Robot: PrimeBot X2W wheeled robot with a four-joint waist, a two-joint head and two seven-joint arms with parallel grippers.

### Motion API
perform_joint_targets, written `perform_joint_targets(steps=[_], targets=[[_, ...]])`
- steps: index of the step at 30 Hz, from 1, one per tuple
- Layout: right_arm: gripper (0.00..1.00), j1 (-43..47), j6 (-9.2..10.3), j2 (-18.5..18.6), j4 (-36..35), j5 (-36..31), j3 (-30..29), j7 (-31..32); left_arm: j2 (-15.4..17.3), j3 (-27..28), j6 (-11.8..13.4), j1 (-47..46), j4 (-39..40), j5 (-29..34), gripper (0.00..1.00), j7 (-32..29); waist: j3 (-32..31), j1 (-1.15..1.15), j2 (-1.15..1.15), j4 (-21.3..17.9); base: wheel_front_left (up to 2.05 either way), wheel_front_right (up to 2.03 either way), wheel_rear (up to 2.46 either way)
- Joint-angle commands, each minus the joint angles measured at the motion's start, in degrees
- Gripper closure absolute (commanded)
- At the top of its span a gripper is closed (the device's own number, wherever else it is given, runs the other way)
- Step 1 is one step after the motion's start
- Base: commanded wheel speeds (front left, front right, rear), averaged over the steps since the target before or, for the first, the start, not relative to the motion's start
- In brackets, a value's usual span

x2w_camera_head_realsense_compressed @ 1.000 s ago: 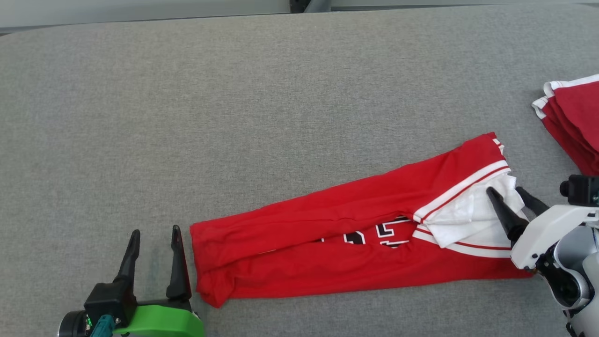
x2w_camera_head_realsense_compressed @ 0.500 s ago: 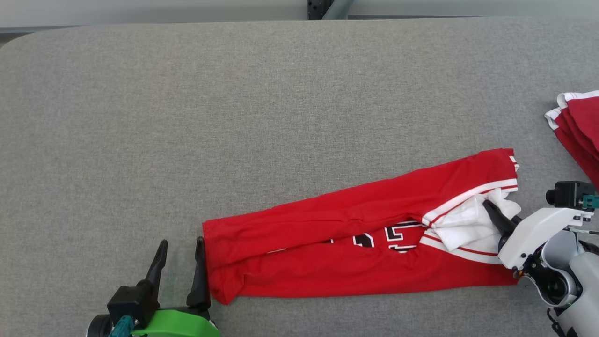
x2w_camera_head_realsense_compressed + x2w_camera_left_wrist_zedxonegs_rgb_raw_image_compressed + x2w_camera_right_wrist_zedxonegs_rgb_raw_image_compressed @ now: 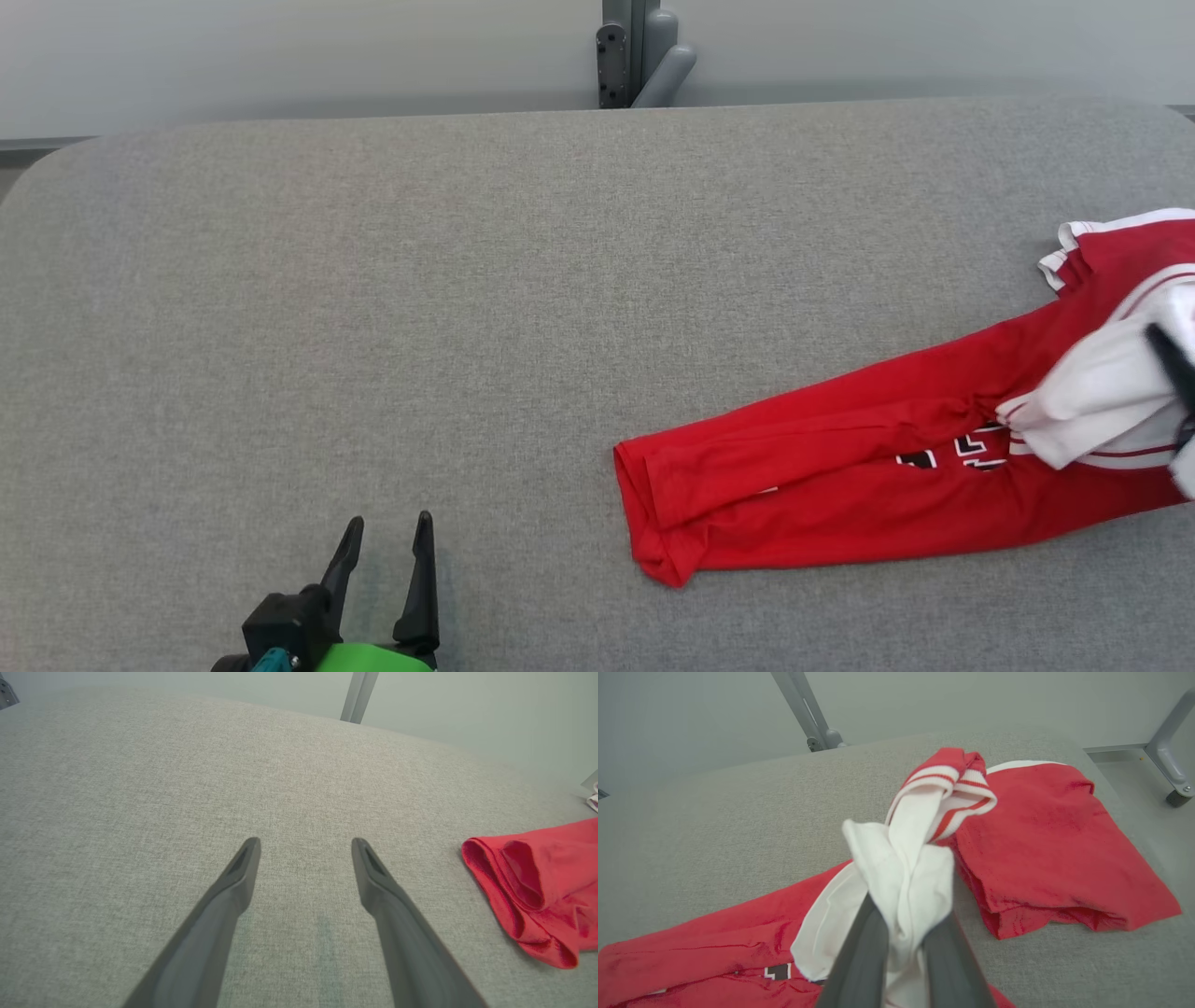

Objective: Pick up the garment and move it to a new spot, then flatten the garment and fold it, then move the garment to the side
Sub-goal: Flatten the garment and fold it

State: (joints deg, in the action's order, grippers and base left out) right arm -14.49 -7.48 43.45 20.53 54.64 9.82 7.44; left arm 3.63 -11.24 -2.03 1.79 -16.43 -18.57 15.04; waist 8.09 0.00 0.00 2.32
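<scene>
My left claw [image 3: 389, 520] hovers at the near edge of the grey tabletop [image 3: 373, 280], its fingers spread wide and empty, well apart from any cloth. I judge it is parked there to stay out of the way.

Beyond it, toward the right edge, the red garment [image 3: 840, 476] lies as a long narrow band. Its doubled-over end rests flat and points at the tabletop's middle, while its other end rises off the surface. There my right claw [image 3: 906, 919] is pinched on a bunch of the white striped trim [image 3: 901, 858], with cloth gathered between the two fingers and spilling over them. Gripped at one end like this, the rest can trail behind in one piece. The folding does not look done to me yet, and the step in hand seems to be pulling the band to the right.

Farther on, by the right edge, a folded pile [image 3: 1045, 844] of red cloth sits tidy, likely marking where finished pieces go. Whether the raised trim touches it I cannot tell.

A grey metal post [image 3: 635, 51] stands past the far edge.
</scene>
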Motion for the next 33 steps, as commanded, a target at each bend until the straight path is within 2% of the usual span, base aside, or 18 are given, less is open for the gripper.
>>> perform_joint_targets(steps=[1,5,7,10,11,13,15,21,22,23,24,30,33], targets=[[1.00,1.6,-0.01,-1.5,-3.2,-1.0,0.9,0.3,-0.2,0.2,-0.3,1.1,0.0,0.1,0.00,0.1,-0.5,0.00,0.00,0.1,0.00,0.00,0.00],[1.00,5.1,-0.01,-7.5,-15.5,-4.7,7.0,3.3,-0.5,0.3,-0.6,0.9,-0.1,0.1,0.00,0.1,0.1,0.00,0.00,-0.2,0.00,0.00,0.00],[1.00,5.4,-0.01,-12.3,-18.8,-7.2,11.0,5.1,-0.6,-0.1,-0.9,0.2,-0.5,0.3,0.00,0.1,0.6,0.00,0.00,-0.3,0.00,0.00,0.00],[1.00,3.9,-0.01,-20.8,-18.1,-11.2,15.6,6.5,-0.7,-1.2,-1.5,-1.4,-1.4,0.6,0.00,0.1,1.4,0.00,0.00,-0.2,0.00,0.00,0.00],[1.00,2.6,0.00,-25.3,-15.3,-14.1,17.1,6.4,-0.7,-2.4,-1.6,-2.3,-1.9,0.3,0.00,0.1,1.9,0.00,0.00,0.5,0.00,0.00,0.00],[1.00,1.9,-0.02,-29.1,-12.5,-16.6,18.3,5.7,-0.6,-3.5,-1.6,-3.0,-2.3,-0.1,0.00,0.1,2.1,0.00,0.00,1.4,0.00,0.00,0.00],[1.00,1.4,-0.02,-31.6,-10.2,-17.7,18.8,5.2,-0.6,-3.9,-1.3,-3.8,-2.7,-0.4,0.00,0.1,2.3,0.00,0.00,2.2,0.00,0.00,0.00],[1.00,0.3,-0.01,-33.4,-6.9,-19.8,19.6,4.1,-0.6,-3.7,-0.8,-3.3,-3.2,-0.7,0.00,0.1,2.5,0.00,0.00,3.2,0.00,0.00,0.00],[0.81,0.2,-0.01,-33.6,-6.5,-20.2,19.2,3.5,-0.6,-3.7,-0.7,-3.1,-3.2,-0.7,0.00,0.1,2.4,0.00,0.00,3.3,0.00,0.00,0.00],[0.11,0.2,-0.01,-33.8,-6.4,-20.6,19.3,2.8,-0.6,-3.6,-0.7,-3.0,-3.3,-0.9,0.00,0.1,2.3,0.00,0.00,3.3,0.00,0.00,0.00],[0.00,0.2,-0.01,-34.2,-6.4,-20.6,19.3,2.1,-0.6,-3.6,-0.6,-2.8,-3.3,-1.0,0.00,0.1,2.3,0.00,0.00,3.3,0.00,0.00,0.00],[0.00,2.1,-0.01,-33.6,-10.3,-20.4,17.6,-3.9,-0.6,-2.8,-0.4,-1.8,-3.3,-0.9,0.00,0.1,1.2,0.00,0.00,2.6,0.00,0.00,0.00],[0.00,5.1,-0.01,-32.5,-14.1,-20.6,14.4,-8.8,-0.6,-2.0,-0.7,-1.0,-3.4,-0.3,0.00,0.1,0.2,0.00,0.00,1.9,0.00,0.00,0.00]])
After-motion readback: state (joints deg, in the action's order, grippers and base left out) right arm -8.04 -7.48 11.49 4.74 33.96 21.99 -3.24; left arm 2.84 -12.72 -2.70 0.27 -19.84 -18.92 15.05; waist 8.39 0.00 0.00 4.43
